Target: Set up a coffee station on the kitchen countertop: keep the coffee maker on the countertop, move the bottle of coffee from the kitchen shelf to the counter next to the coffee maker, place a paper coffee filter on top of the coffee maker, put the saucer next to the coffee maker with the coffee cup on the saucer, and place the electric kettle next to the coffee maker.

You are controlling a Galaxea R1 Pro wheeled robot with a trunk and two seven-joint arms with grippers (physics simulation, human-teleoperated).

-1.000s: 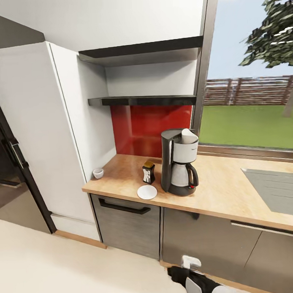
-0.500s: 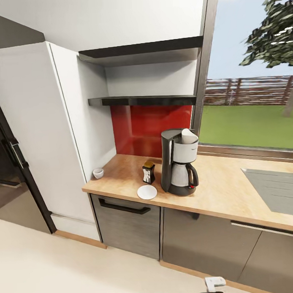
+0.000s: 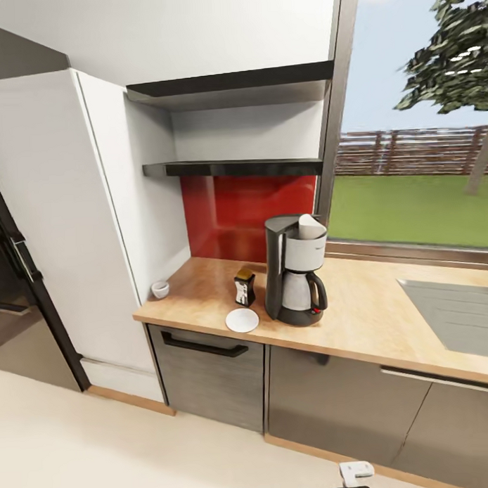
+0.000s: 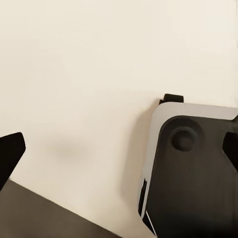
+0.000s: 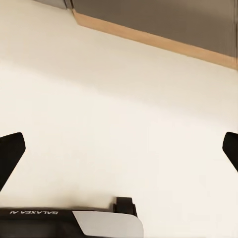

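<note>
A kitchen corner is seen from the head camera: a red backsplash point(image 3: 246, 209) under 2 dark shelves point(image 3: 234, 167), a window point(image 3: 416, 125) to the right, cream floor point(image 3: 103, 446) below. The countertop point(image 3: 373, 310) runs over dark grey drawer fronts point(image 3: 206, 372). The coffee maker point(image 3: 295, 270) stands upright on it, and a white paper coffee filter point(image 3: 312, 227) is seen on its top. The bottle of coffee point(image 3: 245, 287) stands just left of the machine. The saucer point(image 3: 242, 320) lies bare near the counter's front edge, just in front of the bottle. The coffee cup point(image 3: 160, 289) sits well apart, at the counter's left end by the white cabinet wall point(image 3: 110, 227).

The left gripper point(image 4: 119, 148) is spread wide, fingertips at the frame edges, over floor and robot base point(image 4: 193, 173). The right gripper point(image 5: 119, 144) is likewise wide and holds nothing.
</note>
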